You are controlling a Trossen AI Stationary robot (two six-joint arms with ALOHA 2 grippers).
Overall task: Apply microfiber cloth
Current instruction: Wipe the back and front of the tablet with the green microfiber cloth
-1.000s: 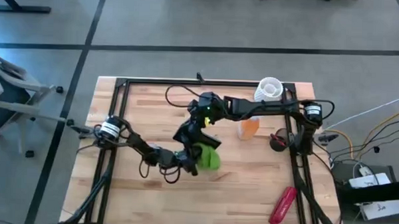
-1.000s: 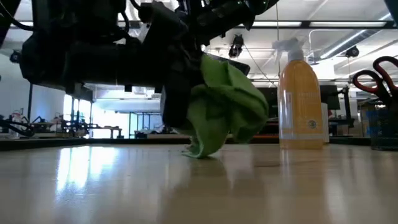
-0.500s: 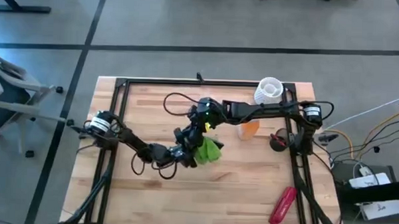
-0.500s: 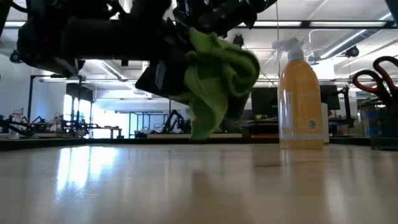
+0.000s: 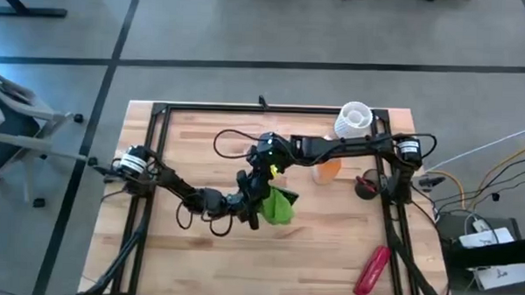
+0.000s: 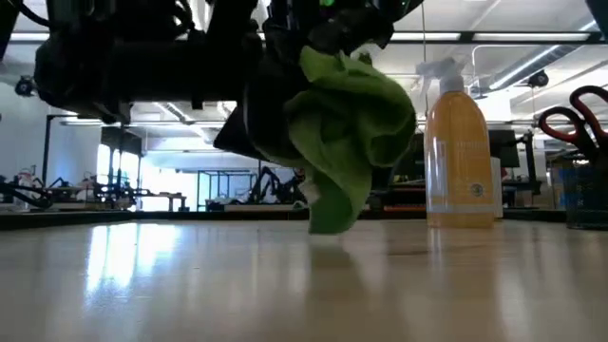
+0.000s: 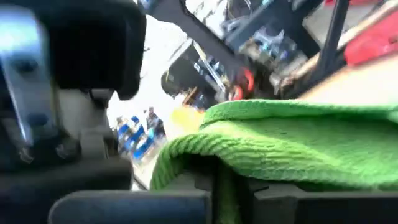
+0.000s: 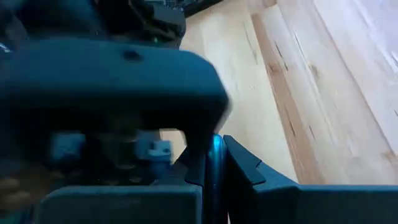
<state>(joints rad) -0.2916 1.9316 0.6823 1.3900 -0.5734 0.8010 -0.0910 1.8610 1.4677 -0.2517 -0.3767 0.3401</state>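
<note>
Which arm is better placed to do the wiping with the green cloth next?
Left. Its end effector is shut on the microfiber cloth, which hangs clear of the table. The right end effector sits close beside it.

left gripper (image 5: 247, 208) fingers: covered by microfiber cloth (image 5: 276, 207) in the high view; grip cannot be read.
right gripper (image 5: 254, 178) fingers: lost in dark arm bodies overhead; wrist view blocked by a blurred dark block (image 8: 118, 87).
dark flat device (image 6: 258, 123): only a dark slab behind the cloth in the low view, edges unclear.
arms, low view: cut off at top edge.
left wrist view background: blurred, unreadable.
</note>
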